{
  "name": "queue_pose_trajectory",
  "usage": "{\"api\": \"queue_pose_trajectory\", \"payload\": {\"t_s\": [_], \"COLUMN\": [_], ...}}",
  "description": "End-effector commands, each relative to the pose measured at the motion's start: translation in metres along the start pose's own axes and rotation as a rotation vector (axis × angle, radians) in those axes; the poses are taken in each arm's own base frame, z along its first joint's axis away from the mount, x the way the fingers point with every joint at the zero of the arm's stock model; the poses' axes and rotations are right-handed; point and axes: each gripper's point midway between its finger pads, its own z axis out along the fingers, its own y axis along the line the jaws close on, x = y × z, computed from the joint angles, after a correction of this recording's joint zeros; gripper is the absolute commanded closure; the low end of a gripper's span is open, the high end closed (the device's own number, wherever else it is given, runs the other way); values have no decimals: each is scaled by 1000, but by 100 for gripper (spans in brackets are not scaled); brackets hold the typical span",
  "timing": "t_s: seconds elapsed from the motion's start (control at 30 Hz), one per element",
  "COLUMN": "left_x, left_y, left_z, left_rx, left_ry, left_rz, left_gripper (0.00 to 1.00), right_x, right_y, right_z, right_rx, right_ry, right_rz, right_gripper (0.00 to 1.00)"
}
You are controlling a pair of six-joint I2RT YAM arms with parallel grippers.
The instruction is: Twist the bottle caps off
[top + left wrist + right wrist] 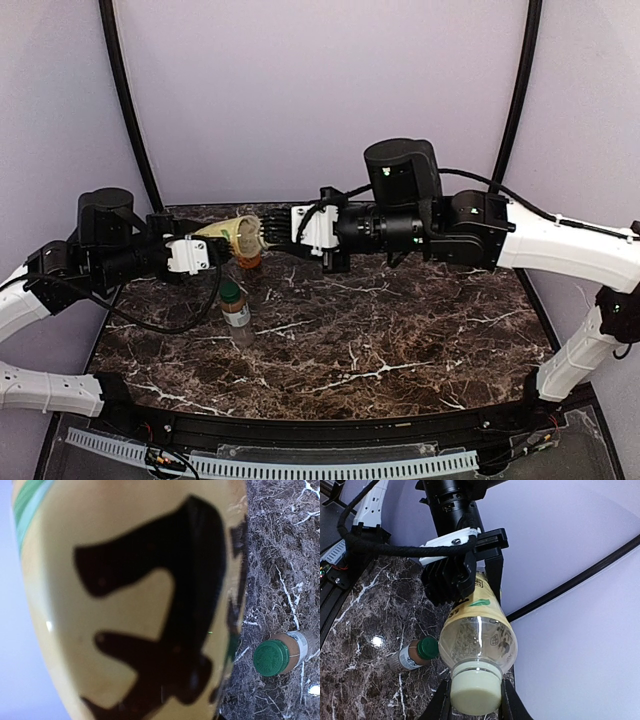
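Lavender walls behind, dark marble tabletop (400,340) w/ white veins. Left pincer (472,580) is clenched round the body of the yellow-green tea bottle (232,232), holding it on its side, off the tabletop, near the back-left. Its cream-white cap (475,692) points twd the right arm. Right pincer (475,706) is clamped on that cap, one finger each side, both touching it. Cap sits on the bottle neck.

Small clear bottle (237,310) w/ dark green cap (231,291) stands on the tabletop, nearer the arm bases than the held bottle, apart from both pincers. Short orange bottle (248,260) sits just under the held one, partly hidden; can't make out its cap. Left wrist view is mostly blurred tea bottle label.
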Motion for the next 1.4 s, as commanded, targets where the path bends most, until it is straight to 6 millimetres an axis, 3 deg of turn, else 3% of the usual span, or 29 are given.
{"api": "queue_pose_trajectory", "payload": {"t_s": [0.0, 0.17, 0.2, 0.3, 0.4, 0.47, 0.5, 0.63, 0.73, 0.83, 0.93, 1.13, 1.37], "left_x": [-1, -3, -3, -3, -3, -2, -3, -1, 3, 3, 5, 7, 7], "left_y": [-9, -9, -9, -8, -7, -5, -3, 7, 15, 28, 34, 46, 44], "left_z": [-2, -2, -2, -3, -2, -3, -3, -2, -1, 2, 5, 5, 4], "left_rx": [58, 68, 71, 70, 70, 59, 51, 3, -56, -133, -178, -245, -243], "left_ry": [-6, -14, -13, -12, -10, -5, -4, 9, 29, 36, 53, 69, 62], "left_rz": [12, -8, -11, -22, -29, -31, -31, -32, -23, -5, 5, 33, 42], "left_gripper": [87, 87, 87, 88, 88, 88, 88, 87, 87, 87, 87, 87, 87], "right_x": [2, 2, 1, -3, -10, -19, -24, -38, -43, -31, -19, -6, -8], "right_y": [6, 5, 4, 0, -5, -8, -8, -20, -49, -70, -64, -52, -54], "right_z": [-3, 1, 0, -2, -7, -13, -17, -35, -45, -47, -31, 0, 2], "right_rx": [-21, -12, -5, 21, 35, 44, 40, 83, 180, 271, 249, 192, 189], "right_ry": [20, 12, 7, -12, -42, -72, -91, -153, -187, -200, -216, -193, -288], "right_rz": [-122, -138, -138, -113, -64, -5, 42, 257, 616, 1041, 1310, 1476, 1524], "right_gripper": [100, 99, 90, 47, 25, 4, 2, 1, 1, 6, 10, 23, 38]}}
